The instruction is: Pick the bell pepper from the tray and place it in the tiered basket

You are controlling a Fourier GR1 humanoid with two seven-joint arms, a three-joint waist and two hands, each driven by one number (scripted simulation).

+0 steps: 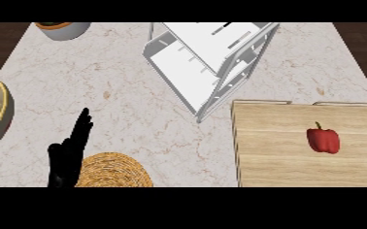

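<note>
Head view: one bell pepper (323, 140), one tray (272, 150), one tiered basket (208, 63).

A glossy red bell pepper (323, 139) with a short dark stem lies on the right part of a flat, pale wooden tray (272, 145) with low raised edges, stem end pointing up the view. The tray sits at the lower right. Just beside the tray's upper left corner stands a white tiered wire-and-panel basket (204, 58), its shelves bare.

One bell pepper (323, 139), one tray (279, 150), one tiered basket (208, 60), one hand (68, 157).
</note>
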